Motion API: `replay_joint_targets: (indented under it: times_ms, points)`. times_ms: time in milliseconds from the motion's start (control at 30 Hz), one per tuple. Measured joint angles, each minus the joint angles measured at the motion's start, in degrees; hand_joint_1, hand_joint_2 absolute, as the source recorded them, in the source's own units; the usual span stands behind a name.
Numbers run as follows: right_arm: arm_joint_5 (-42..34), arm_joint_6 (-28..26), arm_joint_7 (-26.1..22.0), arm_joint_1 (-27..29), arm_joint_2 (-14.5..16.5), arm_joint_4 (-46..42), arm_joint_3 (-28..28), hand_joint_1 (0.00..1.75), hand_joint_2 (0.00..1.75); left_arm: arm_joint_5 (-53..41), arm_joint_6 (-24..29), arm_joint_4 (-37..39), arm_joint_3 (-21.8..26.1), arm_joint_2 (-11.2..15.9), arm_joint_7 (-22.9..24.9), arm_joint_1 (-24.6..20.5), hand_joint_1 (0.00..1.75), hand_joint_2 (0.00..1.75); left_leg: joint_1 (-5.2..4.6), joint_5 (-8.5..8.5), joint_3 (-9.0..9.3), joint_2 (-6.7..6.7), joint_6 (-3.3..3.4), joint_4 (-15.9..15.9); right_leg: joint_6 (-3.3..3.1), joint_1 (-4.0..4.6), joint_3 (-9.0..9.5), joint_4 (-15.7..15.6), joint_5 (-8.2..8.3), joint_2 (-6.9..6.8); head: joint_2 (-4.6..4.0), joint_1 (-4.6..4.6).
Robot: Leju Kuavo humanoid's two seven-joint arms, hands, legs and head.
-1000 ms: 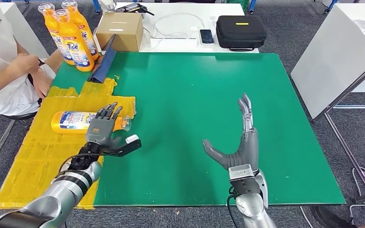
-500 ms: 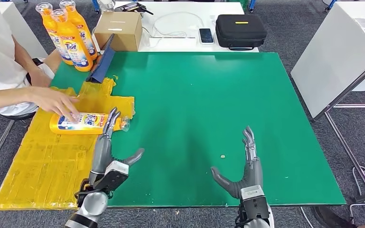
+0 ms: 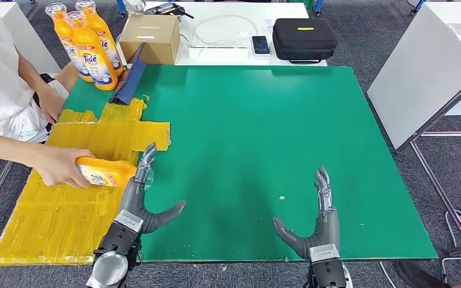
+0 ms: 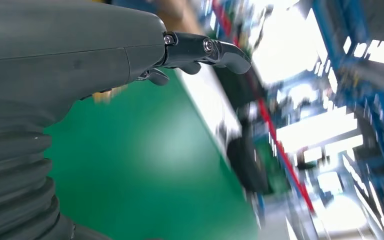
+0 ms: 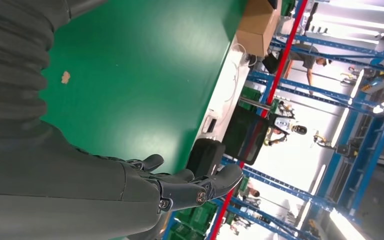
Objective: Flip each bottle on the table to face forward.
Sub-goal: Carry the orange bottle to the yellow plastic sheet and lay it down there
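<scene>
On yellow tape [image 3: 66, 204] | person's hand [image 3: 57, 166] now lifts bottle [image 3: 105, 172] nearer

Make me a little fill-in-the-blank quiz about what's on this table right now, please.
1. The lying bottle is held by a ____'s hand, not by the robot.
2. The robot's left hand and right hand both hold ____.
3. Under that bottle the table is covered with ____ tape.
4. The upright bottles stand beside a ____ box.

Missing words: person; nothing; yellow; cardboard
</scene>
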Motion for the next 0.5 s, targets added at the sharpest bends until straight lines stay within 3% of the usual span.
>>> replay_joint_targets:
  times_ms: [233, 500]
  points:
    - [-1.20, 2.73, 1.62, 0.44, 0.17, 0.09, -0.50, 0.00, 1.75, 9.94, -11.74, 3.92, 1.22, -1.02, 2.96, 0.16, 0.00, 1.75, 0.00, 0.00, 0.00, 0.01, 0.00, 0.00, 0.04, 0.01, 0.12, 0.00, 0.03, 0.00, 0.00, 0.01]
    - [-1.71, 3.20, 2.26, 0.23, 0.72, 1.19, -0.66, 0.00, 1.75, 13.44, -15.27, 7.48, 2.51, -1.64, 4.61, 0.01, 0.00, 1.75, 0.00, 0.00, 0.00, 0.00, 0.00, 0.00, -0.01, 0.00, 0.06, 0.00, -0.01, 0.00, 0.00, 0.01]
